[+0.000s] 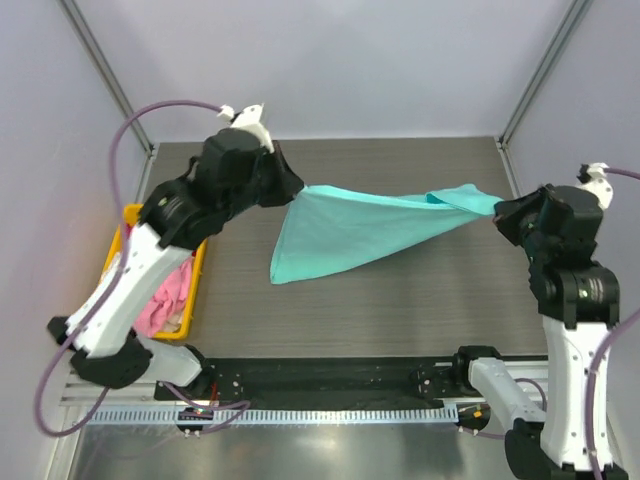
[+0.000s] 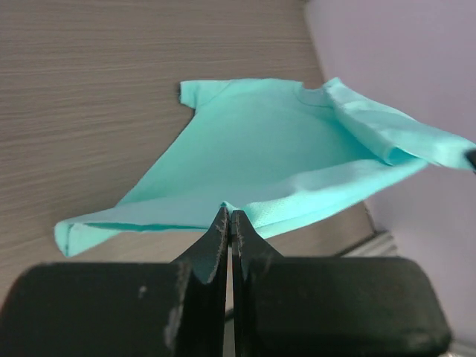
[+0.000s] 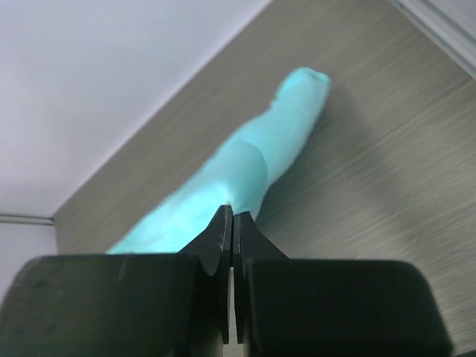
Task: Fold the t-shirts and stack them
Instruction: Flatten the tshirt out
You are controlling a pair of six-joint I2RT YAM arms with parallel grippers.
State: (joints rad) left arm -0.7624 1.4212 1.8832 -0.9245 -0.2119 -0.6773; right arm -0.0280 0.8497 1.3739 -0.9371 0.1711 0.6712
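Top external view has the teal t-shirt point(image 1: 350, 230) strung out in the air between the two arms, over the middle of the tabletop point(image 1: 400, 310), with its lower corner drooping toward the near left. Left end effector point(image 1: 288, 190) is pinched tight on one edge of the cloth and right end effector point(image 1: 497, 212) is pinched tight on the opposite, bunched-up end. Both wrist views show the fingers pressed together with teal fabric coming right out of the tips. Some pink t-shirts point(image 1: 160, 295) sit in the yellow bin point(image 1: 128, 218) off to the left, so my guess is it's early days: first shirt getting spread before any fold. To do this bit well I'd draw the arms apart evenly until the top edge goes taut, since the right side looks rolled and twisted. Then I'd lower both ends together so the hanging part lands first and the rest drapes flat without creases. Both grips look thin, right at the hem, so a hard yank could slip the cloth out.
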